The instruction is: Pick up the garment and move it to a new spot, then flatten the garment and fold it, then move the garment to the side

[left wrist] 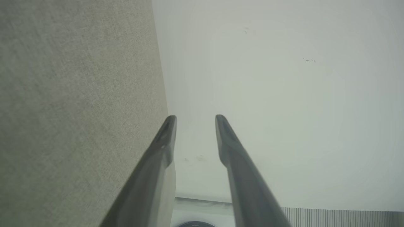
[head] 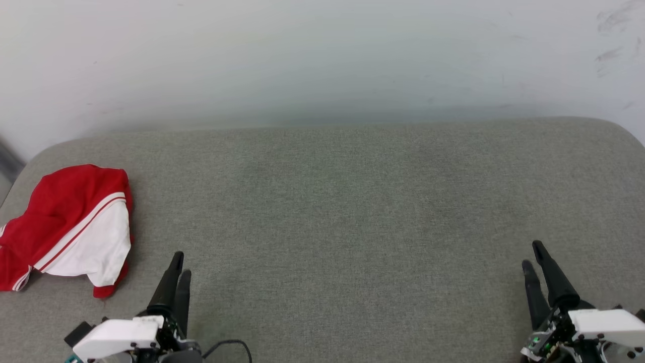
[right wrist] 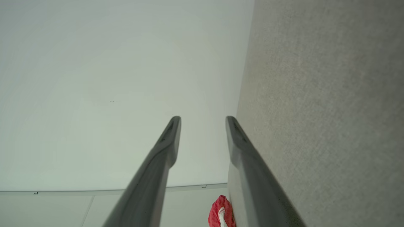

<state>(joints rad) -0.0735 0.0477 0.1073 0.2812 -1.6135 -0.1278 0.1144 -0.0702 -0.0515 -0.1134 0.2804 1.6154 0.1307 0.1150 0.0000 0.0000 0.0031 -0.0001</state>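
The garment (head: pixel 70 227) is a soft red shirt with a white sleeve, and thin red and white stripes run where the two colours meet; it lies in a crumpled heap, all bumps and folds, on a big grey pad (head: pixel 352 227); the pad has a rough woven cloth cover and round corners, and the garment sits close to one of those corners; behind the garment stands a smooth white wall (head: pixel 322 60), with a few dark scuff marks far off to the side away from the garment

The left gripper (head: pixel 181 263) is near the garment, on the side closer to the robot, and does not touch it; its two fingers are long, dark, smooth and pointy, and they stick out of a white blocky part; in the left wrist view the left gripper (left wrist: pixel 196 118) has its fingers spread apart with nothing between them

The right gripper (head: pixel 531 253) is well apart from the garment, across the pad; in the right wrist view the right gripper (right wrist: pixel 203 118) also has its fingers spread apart and holds nothing; far off between those fingers a small red lump of the garment (right wrist: pixel 219 211) peeks out at the pad's edge
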